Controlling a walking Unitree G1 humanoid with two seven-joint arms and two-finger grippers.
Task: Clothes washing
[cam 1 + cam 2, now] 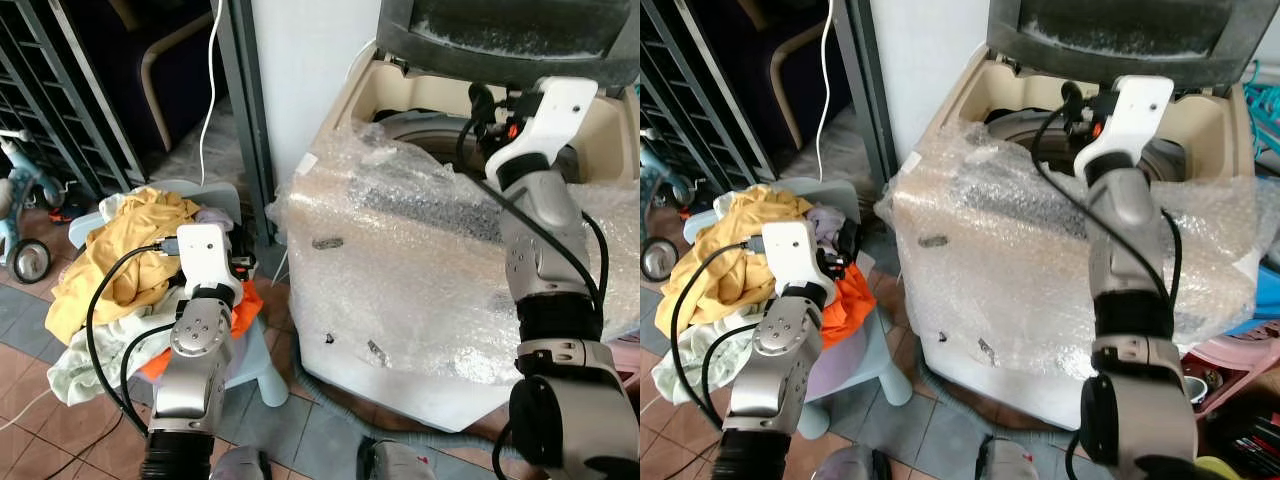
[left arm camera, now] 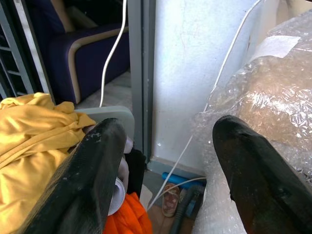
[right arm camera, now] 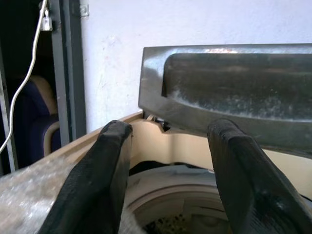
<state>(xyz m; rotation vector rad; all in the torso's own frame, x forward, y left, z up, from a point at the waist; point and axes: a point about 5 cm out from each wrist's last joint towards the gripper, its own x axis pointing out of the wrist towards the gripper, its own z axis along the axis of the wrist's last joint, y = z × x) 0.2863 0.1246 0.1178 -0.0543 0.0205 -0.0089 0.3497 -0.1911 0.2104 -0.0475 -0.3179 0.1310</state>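
Washing machine (image 1: pixel 420 290) sits ahead-right, body wrapped in bubble wrap (image 1: pixel 400 240), lid (image 1: pixel 500 25) propped open and upright at the back, drum (image 3: pixel 170 204) visible under the rim. Right gripper (image 3: pixel 168 170) is raised over the open tub, fingers (image 3: pixel 97 185) spread apart, nothing between them, pointing toward the lid and back wall. Laundry is a pile on a pale blue chair (image 1: pixel 265 375) left of the machine: yellow garment (image 1: pixel 120 255) on top, orange piece (image 1: pixel 850 290) at the pile's right edge, pale green cloth (image 1: pixel 75 365) hanging low on the left. Left gripper (image 2: pixel 165 161) is just above the pile's right side near the orange piece, fingers (image 2: pixel 92 175) wide open and empty; cannot tell if they touch the fabric. White cable (image 1: pixel 210 90) hangs down by the grey door frame (image 1: pixel 245 120). Child's tricycle (image 1: pixel 20 210) at far left on the tiled floor (image 1: pixel 300 430). Dark blue armchair (image 2: pixel 83 53) behind the frame.
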